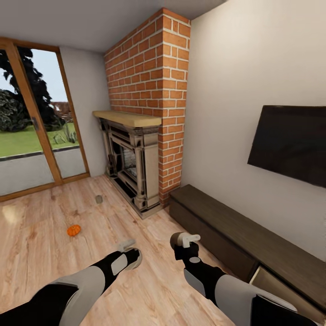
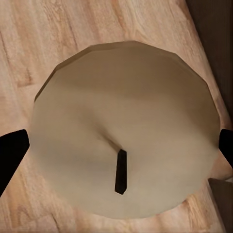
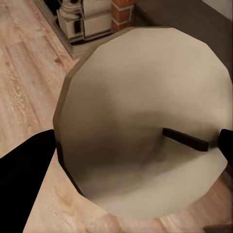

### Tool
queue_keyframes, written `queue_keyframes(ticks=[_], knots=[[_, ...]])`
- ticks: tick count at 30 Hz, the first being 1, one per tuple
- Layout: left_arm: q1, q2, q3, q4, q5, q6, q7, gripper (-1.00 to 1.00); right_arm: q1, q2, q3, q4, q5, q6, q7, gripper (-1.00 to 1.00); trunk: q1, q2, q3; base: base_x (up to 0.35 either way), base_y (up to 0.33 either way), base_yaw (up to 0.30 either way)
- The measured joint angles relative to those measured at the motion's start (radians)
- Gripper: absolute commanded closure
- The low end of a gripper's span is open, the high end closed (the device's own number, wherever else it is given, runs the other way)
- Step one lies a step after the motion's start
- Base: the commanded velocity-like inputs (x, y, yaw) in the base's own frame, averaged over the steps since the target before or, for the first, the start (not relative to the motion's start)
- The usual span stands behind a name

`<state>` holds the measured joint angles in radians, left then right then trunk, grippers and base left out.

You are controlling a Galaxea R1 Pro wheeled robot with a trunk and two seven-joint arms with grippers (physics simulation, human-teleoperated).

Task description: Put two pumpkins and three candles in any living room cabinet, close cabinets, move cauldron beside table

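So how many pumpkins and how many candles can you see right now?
Pumpkins: 1, the orange pumpkin on the floor.
Candles: 3, the floor candle near the fireplace, the left candle in the left gripper, and the right candle in the right gripper.
Total: 4.

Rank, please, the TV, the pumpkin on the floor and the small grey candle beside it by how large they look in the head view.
1. TV, largest by far.
2. Pumpkin.
3. Candle, slightly smaller; it lies farther from the camera, so this last ranking is unsure.
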<state>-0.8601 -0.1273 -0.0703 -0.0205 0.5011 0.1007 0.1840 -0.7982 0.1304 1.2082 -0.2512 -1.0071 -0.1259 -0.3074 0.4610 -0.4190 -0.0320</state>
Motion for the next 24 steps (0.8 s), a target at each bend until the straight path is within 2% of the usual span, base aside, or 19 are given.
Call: queue_keyframes(ticks=[9, 15, 24], knots=[[0.0, -0.002, 0.001, 0.0, 0.001, 0.0, 0.0, 1.0, 0.0, 0.0, 0.0, 0.0, 0.0, 0.0, 0.0, 1.0, 0.0, 0.0, 0.011, 0.0, -0.048, -0.149], [0.0, -0.006, 0.001, 0.0, 0.001, -0.001, -0.001, 1.0, 0.0, 0.0, 0.0, 0.001, -0.002, 0.0, 0.0, 1.0, 0.0, 0.0, 0.013, -0.023, -0.259, -0.027], [0.0, -0.006, 0.0, 0.0, 0.0, -0.001, -0.001, 1.0, 0.0, 0.0, 0.0, 0.001, -0.002, 0.0, 0.0, 1.0, 0.0, 0.0, 0.013, -0.145, -0.245, -0.001]])
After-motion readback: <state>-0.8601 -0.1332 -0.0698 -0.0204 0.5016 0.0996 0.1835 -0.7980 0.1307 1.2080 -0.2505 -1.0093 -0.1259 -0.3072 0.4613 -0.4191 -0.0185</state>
